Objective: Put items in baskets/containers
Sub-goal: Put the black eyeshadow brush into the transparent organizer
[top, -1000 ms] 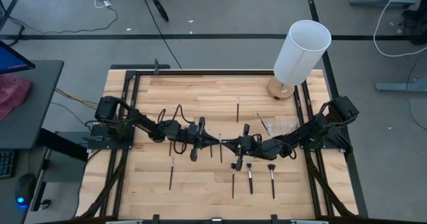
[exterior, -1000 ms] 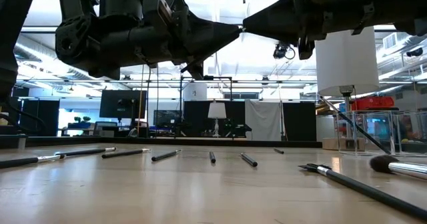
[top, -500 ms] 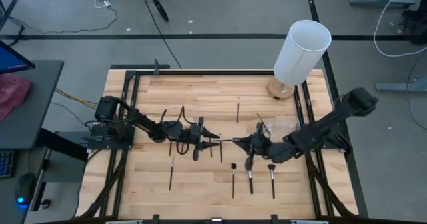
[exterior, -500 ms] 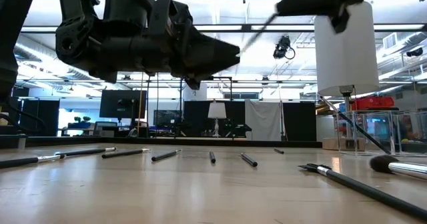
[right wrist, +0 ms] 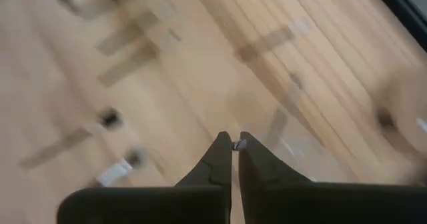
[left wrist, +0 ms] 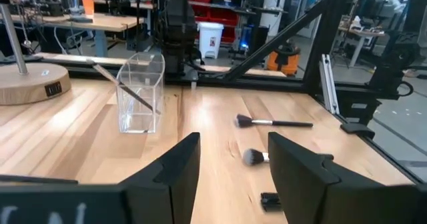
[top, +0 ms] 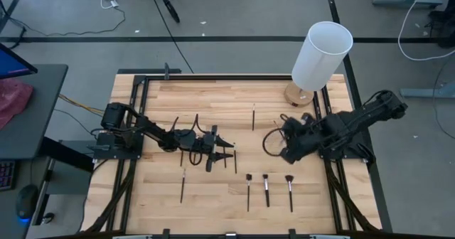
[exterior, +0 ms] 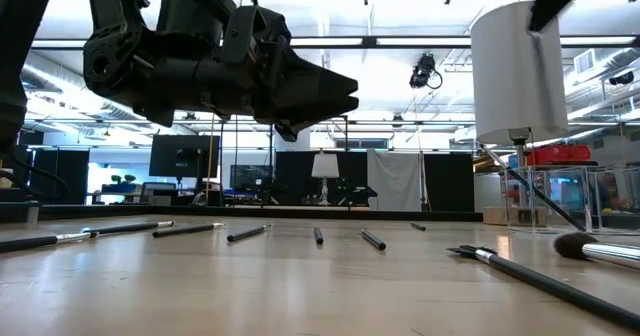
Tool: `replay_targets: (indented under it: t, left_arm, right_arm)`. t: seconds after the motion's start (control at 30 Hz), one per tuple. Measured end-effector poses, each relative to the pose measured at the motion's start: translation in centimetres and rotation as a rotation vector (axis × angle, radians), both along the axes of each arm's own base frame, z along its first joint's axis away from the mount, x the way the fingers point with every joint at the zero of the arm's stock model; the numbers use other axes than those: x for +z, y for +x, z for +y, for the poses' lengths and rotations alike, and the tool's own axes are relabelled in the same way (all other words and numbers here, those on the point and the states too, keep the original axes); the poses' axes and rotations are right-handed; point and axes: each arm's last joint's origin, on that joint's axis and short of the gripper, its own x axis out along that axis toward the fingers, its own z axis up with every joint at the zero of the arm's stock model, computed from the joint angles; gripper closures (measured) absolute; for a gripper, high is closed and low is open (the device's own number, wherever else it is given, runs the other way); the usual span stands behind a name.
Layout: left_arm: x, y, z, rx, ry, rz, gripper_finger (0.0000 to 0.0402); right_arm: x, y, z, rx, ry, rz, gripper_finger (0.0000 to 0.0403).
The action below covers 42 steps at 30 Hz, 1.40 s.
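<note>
Brushes are what I am sorting, and the one that matters now is the held brush (right wrist: 237,145). I read it only as a small silver glint pinched at the very tips of the right gripper (right wrist: 235,143), whose fingers are clenched together. I take the glint for a ferrule, though the wrist view is too smeared for me to be sure. The clear holder (top: 304,134) sits just beside that claw, a little ahead of its tips and below them. In the right wrist view I make it out only as a faint glassy shape past the fingers. It stands upright with its mouth open to the top, and one leaning brush (left wrist: 127,91) is already inside, slanted across it. I judge the coming move turns on that: the held brush must go in end first, close to vertical, clear of the slanted one. The right claw is much the nearer of the two. The left gripper (left wrist: 233,144) hangs well apart from the holder, above the middle of the table, its fingers spread and nothing between them. For that claw the holder lies far ahead and off to one side. The loose brushes (top: 266,189) lie flat in a row on the table, mostly nearer the left claw than the right, long axes roughly parallel. I would leave them for later.
</note>
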Motion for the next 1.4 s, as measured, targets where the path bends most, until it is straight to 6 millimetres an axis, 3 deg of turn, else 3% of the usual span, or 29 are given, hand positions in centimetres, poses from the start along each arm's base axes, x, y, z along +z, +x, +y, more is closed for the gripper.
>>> replay_targets:
  t: [0.13,0.5,0.7,0.9,1.4]
  left_arm:
    - [-0.1,0.0,0.0,0.000,0.002,0.014,0.0224]
    - [-0.2,0.0,0.0,0.000,0.002,0.020,0.0225]
    - [-0.2,0.0,0.0,0.000,0.003,0.021,0.0225]
    - [-0.2,0.0,0.0,0.000,0.005,0.022,0.0225]
    - [-0.2,0.0,0.0,0.011,0.004,0.024,0.0225]
  right_arm:
    - [-0.5,-1.1,-1.5,-0.098,-0.006,0.163,0.0398]
    - [-3.7,-1.0,-6.2,-0.190,0.011,0.325,0.0398]
    - [-6.1,-0.2,-8.2,-0.167,0.123,0.321,0.0398]
    - [-8.0,-0.4,-9.2,-0.183,0.210,0.352,0.0398]
    - [-9.9,-0.6,-9.9,-0.221,0.250,0.357,0.0372]
